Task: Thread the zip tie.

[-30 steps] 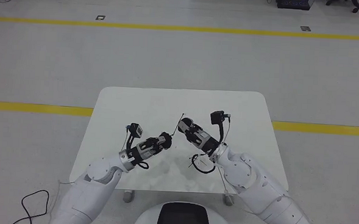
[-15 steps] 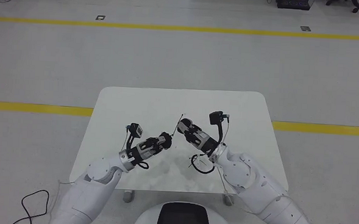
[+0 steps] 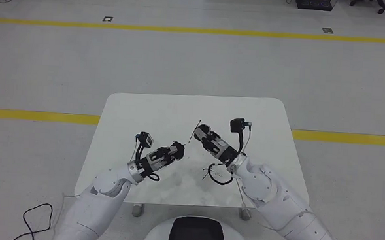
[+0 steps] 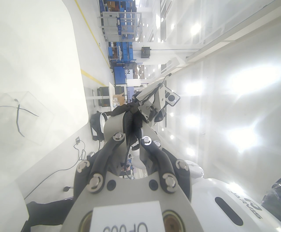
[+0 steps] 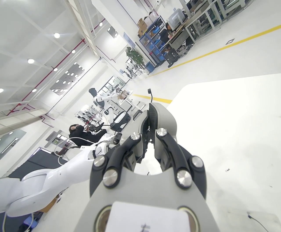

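My right gripper [image 3: 202, 131] hangs above the middle of the white table [image 3: 258, 113], shut on a thin black zip tie [image 3: 194, 130]. The tie's head [image 5: 150, 91] sticks out past the right gripper's [image 5: 149, 119] closed pads. A short gap to the left, my left gripper [image 3: 179, 148] points at the right one. The left gripper [image 4: 131, 123] is shut, with a thin black strand of zip tie [image 4: 127, 151] running back between its fingers. Just beyond it is the right arm's wrist camera [image 4: 163, 98].
A clear plastic bag [image 4: 33, 103] lies flat on the table with loose black zip ties [image 4: 18, 114] on it; its corner [image 5: 252, 216] is near the table's front. The table's rounded edge [image 4: 72, 44] drops to the floor.
My right gripper has shifted slightly to the right with the zip tie, widening the gap to the left gripper. The left arm has stayed still.
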